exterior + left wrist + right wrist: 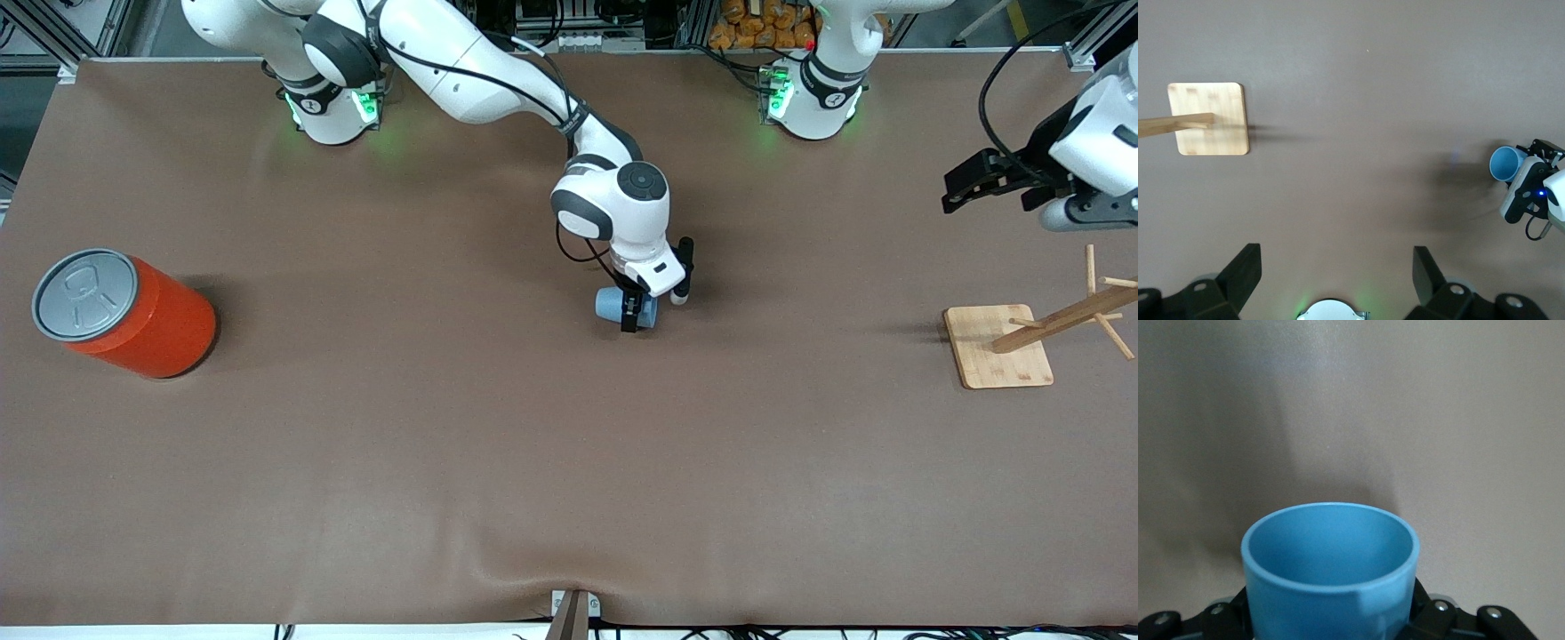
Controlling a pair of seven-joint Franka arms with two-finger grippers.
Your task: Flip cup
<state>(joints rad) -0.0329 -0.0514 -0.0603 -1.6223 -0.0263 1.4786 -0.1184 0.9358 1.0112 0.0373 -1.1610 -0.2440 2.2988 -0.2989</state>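
The small light-blue cup (610,305) is at the middle of the table, tipped on its side, and my right gripper (636,313) is shut on it. In the right wrist view the cup (1330,567) fills the space between the black fingers (1431,613), its darker blue inside showing. I cannot tell whether it touches the table. The left wrist view shows the cup (1507,163) with its mouth turned toward the left arm's end of the table. My left gripper (969,187) waits open in the air at that end, and its own view (1337,257) shows nothing between the fingers.
A large orange-red can (133,311) with a grey lid stands toward the right arm's end of the table. A wooden peg stand (1000,347) on a square base (1211,119) sits toward the left arm's end, below the left gripper.
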